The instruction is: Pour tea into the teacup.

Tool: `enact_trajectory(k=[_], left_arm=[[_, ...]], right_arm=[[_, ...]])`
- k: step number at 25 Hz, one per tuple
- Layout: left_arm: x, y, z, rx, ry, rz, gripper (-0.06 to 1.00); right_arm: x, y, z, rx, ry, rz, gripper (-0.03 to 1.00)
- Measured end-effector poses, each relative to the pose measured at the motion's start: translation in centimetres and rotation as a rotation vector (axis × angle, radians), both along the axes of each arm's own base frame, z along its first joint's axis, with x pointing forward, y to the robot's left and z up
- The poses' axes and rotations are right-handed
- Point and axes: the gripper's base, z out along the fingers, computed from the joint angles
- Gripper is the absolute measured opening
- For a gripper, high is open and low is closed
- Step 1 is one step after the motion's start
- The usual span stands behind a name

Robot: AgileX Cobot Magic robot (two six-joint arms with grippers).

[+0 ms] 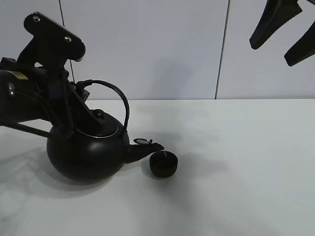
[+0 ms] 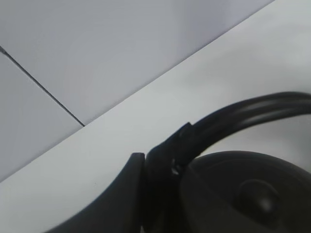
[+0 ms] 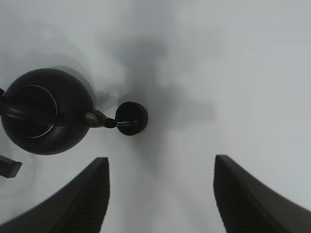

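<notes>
- Left wrist view: the left gripper [image 2: 160,167] is clamped on the arched handle [image 2: 252,109] of the kettle [image 2: 238,191], close to where the handle meets the body. One dark finger [image 2: 124,199] lies against the handle's outer side.
- Exterior high view: the kettle is tilted forward, with the spout [image 1: 140,150] pointing down and to the right. Whether its base touches the table [image 1: 246,172] cannot be told.
- The teacup [image 1: 163,163] stands upright on the table just beside the kettle. The spout tip sits at the rim on the kettle side. A thin stream of tea can be made out.
- The right gripper [image 3: 160,162] hangs high above the table with its fingers wide apart, holding nothing, well clear of both vessels.
- Handling, kettle: it looks like a rigid, heavy metal body. The handle is the only practical grip point. Judged risk: the load may swing or slip in the grip as the tilt increases.
- Handling, teacup: it is small, has no handle and is probably light. Contact from the spout could slide or tip it. Keep the spout above the rim, not against it.
</notes>
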Motion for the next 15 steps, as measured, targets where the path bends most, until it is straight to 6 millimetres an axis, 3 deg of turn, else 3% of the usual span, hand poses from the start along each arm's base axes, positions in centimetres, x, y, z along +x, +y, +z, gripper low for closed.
enact_trajectory(k=[15], left_arm=[[0.01, 0.02, 0.0, 0.035, -0.008, -0.013, 0.11]], right_arm=[[0.0, 0.0, 0.0, 0.0, 0.0, 0.0, 0.43]])
